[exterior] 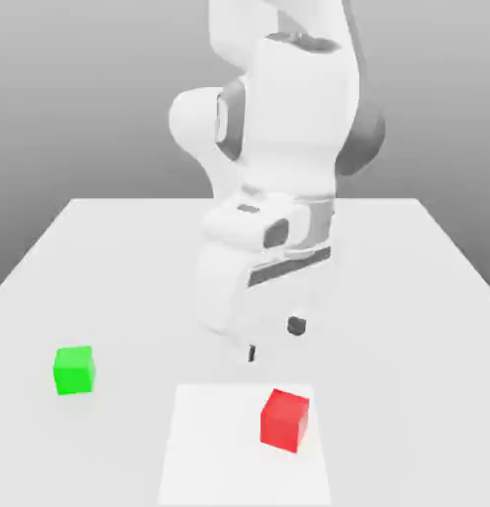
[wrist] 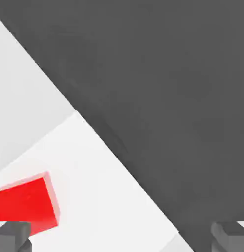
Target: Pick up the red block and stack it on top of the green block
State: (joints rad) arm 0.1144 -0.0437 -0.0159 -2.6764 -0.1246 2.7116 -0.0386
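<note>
Red block (wrist: 27, 204) near hand (wrist: 122, 236), green block (exterior: 74, 369) apart

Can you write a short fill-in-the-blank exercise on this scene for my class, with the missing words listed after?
1. The red block rests on a white ____ laid on the table.
2. In the exterior view, the green block sits to the ____ of the red block.
3. The gripper hangs above the table with its fingers ____, holding nothing.

Missing words: sheet; left; open
</note>
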